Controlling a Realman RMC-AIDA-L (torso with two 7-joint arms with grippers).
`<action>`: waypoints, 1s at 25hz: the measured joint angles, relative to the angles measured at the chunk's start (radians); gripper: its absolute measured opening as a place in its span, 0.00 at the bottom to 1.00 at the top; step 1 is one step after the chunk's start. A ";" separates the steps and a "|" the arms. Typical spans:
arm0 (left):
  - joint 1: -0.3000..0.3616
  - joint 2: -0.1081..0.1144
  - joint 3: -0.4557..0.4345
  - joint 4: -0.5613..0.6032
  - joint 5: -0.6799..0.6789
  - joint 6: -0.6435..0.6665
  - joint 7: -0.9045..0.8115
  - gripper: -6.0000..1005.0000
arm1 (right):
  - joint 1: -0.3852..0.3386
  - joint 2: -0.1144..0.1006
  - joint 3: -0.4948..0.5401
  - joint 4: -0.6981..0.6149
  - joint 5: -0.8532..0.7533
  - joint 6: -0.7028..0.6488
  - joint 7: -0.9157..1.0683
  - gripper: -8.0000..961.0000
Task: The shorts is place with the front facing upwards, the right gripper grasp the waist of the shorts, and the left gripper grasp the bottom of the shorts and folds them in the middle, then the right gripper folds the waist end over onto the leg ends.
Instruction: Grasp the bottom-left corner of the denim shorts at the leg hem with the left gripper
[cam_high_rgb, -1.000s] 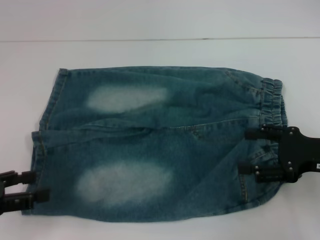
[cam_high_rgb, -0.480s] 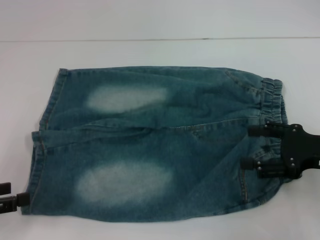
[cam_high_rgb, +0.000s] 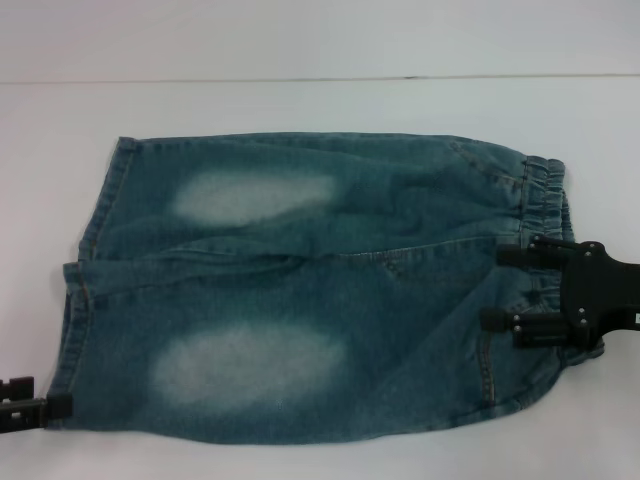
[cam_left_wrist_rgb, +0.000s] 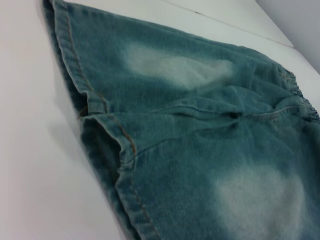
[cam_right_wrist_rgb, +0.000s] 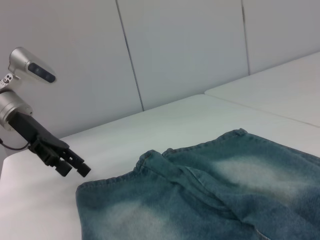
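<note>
The blue-green denim shorts (cam_high_rgb: 300, 290) lie flat, front up, with two pale thigh patches. The ruffled waist (cam_high_rgb: 548, 205) is at the right and the straight leg hems (cam_high_rgb: 88, 262) are at the left. My right gripper (cam_high_rgb: 492, 288) is open, its fingers spread over the near half of the waist end, holding nothing. My left gripper (cam_high_rgb: 50, 396) is open beside the near leg's hem corner, just off the cloth. The left wrist view shows the leg hems (cam_left_wrist_rgb: 100, 107) close up. In the right wrist view the left gripper (cam_right_wrist_rgb: 72, 167) hovers off the edge of the shorts (cam_right_wrist_rgb: 225, 195).
The shorts rest on a white table (cam_high_rgb: 300, 110) whose far edge runs across the top of the head view. Pale wall panels (cam_right_wrist_rgb: 175, 45) stand behind the table.
My left gripper has dropped lower and farther left, off the hem corner. My right gripper has shifted slightly right over the waist. The shorts have not moved.
</note>
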 joint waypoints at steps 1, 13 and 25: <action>-0.002 0.000 0.002 -0.002 0.006 0.000 -0.004 0.90 | 0.001 0.000 0.000 0.000 0.000 0.001 0.002 0.98; -0.009 -0.007 0.010 0.008 0.043 -0.031 -0.050 0.90 | -0.003 0.001 -0.002 -0.003 -0.001 0.001 0.013 0.98; -0.027 -0.012 0.059 0.004 0.048 -0.001 -0.060 0.89 | -0.003 0.000 -0.009 -0.006 -0.001 0.000 0.034 0.98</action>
